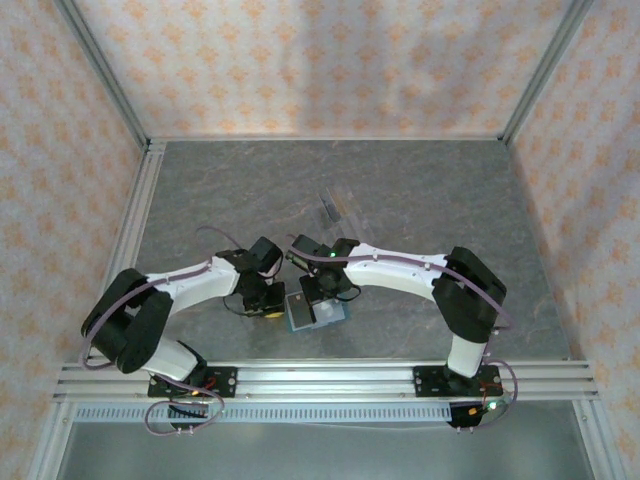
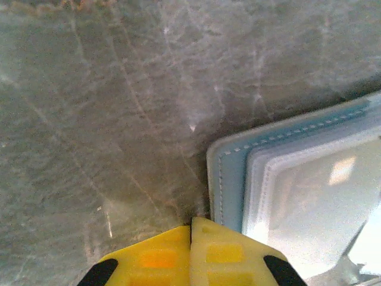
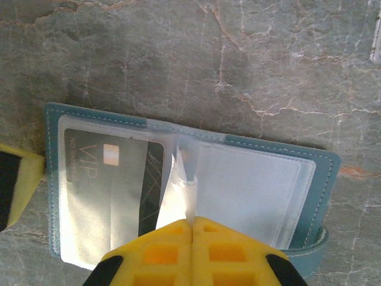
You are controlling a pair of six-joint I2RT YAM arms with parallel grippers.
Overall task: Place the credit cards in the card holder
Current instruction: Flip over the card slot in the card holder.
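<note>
The teal card holder (image 1: 316, 312) lies open on the grey table between my two grippers. Its left clear sleeve holds the black card (image 3: 113, 179), which has pale "VIP" lettering. My right gripper (image 3: 191, 220) is shut on a loose clear sleeve page (image 3: 178, 190) at the holder's (image 3: 321, 173) spine and lifts it a little. My left gripper (image 2: 191, 220) is shut with nothing in it, its tips on the table against the holder's stitched teal edge (image 2: 232, 179). One of its yellow fingers (image 3: 18, 185) touches the holder's left side. The red card is out of view.
A clear plastic rack (image 1: 335, 205) stands on the table beyond the grippers; its edge (image 3: 375, 42) appears at the upper right of the right wrist view. Patterned walls and metal rails (image 1: 140, 230) enclose the grey stone-look table (image 1: 420, 190).
</note>
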